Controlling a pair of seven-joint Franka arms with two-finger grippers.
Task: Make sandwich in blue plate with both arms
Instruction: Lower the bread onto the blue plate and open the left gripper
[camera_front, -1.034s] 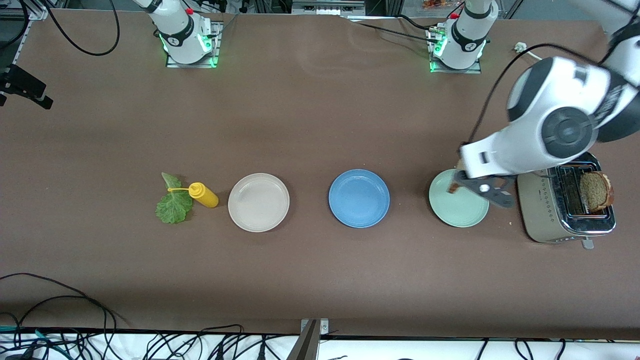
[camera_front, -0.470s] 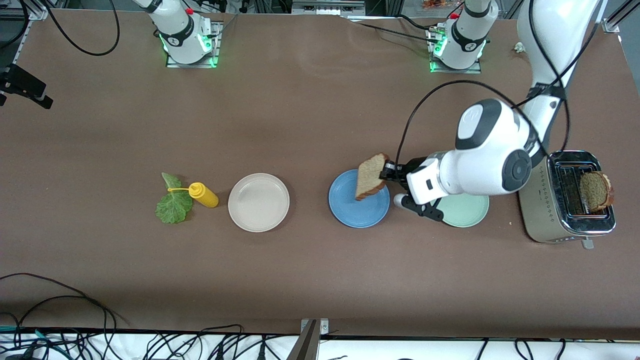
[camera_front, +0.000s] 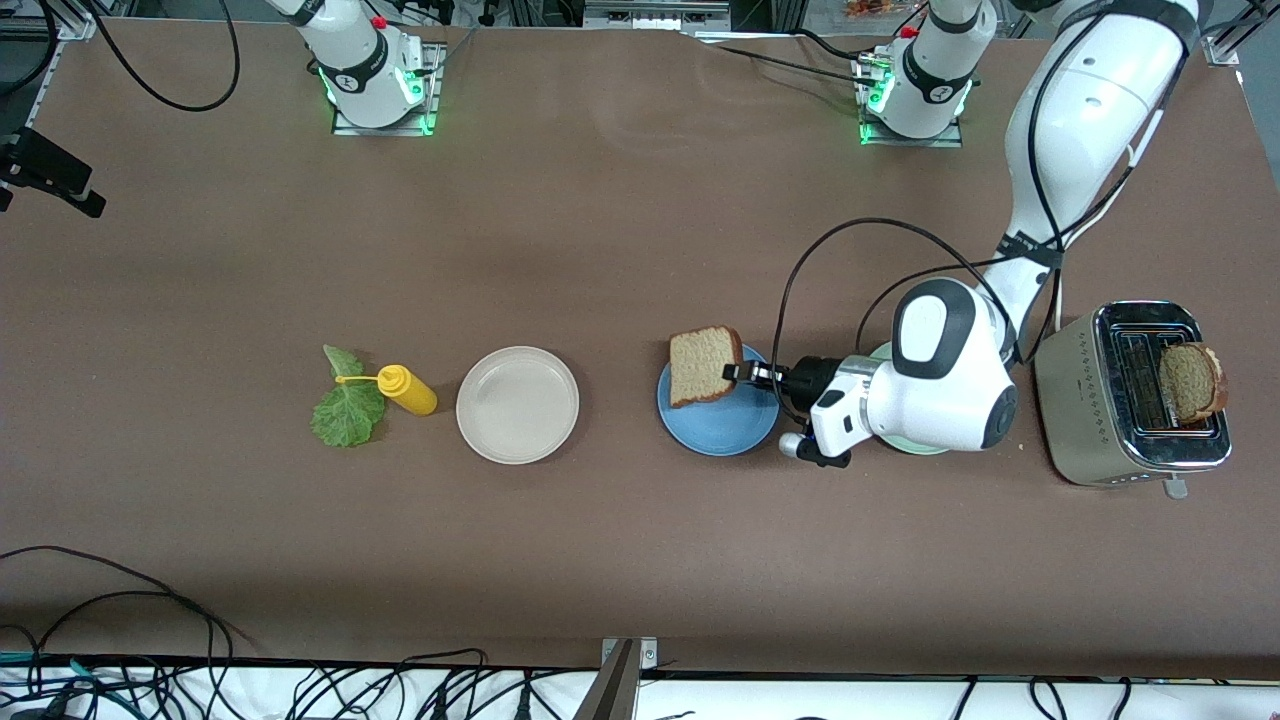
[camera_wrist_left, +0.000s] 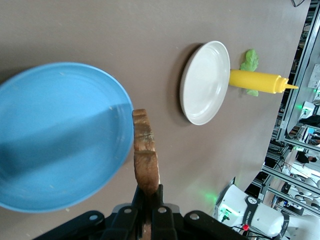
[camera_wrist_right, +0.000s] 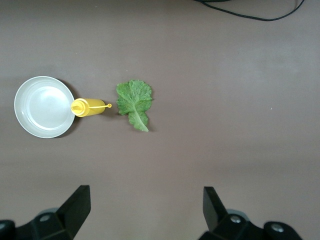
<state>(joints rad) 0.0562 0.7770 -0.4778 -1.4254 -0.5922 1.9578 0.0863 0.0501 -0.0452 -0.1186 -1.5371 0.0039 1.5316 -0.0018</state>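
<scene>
Gripping a slice of brown bread (camera_front: 704, 365) by one edge, jaws of the left gripper (camera_front: 745, 373) clenched tight on the crust, slice held up on its side over the blue plate (camera_front: 716, 427). Seen edge-on in the left wrist view as a thin crusty strip (camera_wrist_left: 145, 157) rising from the black fingers (camera_wrist_left: 159, 210), beside the blue plate's rim (camera_wrist_left: 60, 137). In a row along the table: blue plate midway, off-white plate (camera_front: 517, 404) toward the right arm's end, then a yellow squeeze bottle (camera_front: 407, 390) standing upright, just beside a green lettuce leaf (camera_front: 346, 405). Largely covered by the left arm's white wrist: a pale mint-green plate (camera_front: 882, 352), only slivers of rim showing. Standing at the left arm's end of the table: a silver toaster (camera_front: 1100, 420) with a second slice (camera_front: 1190, 381) sticking out of one slot; dotted pattern on its side, no lettering legible. Hanging high over the lettuce end of the table, at the left edge of the front view: right gripper (camera_wrist_right: 145, 210), jaws spread wide and holding nothing, only the finger ends showing in the right wrist view. Small round marks on the arm bases, too small to read.
</scene>
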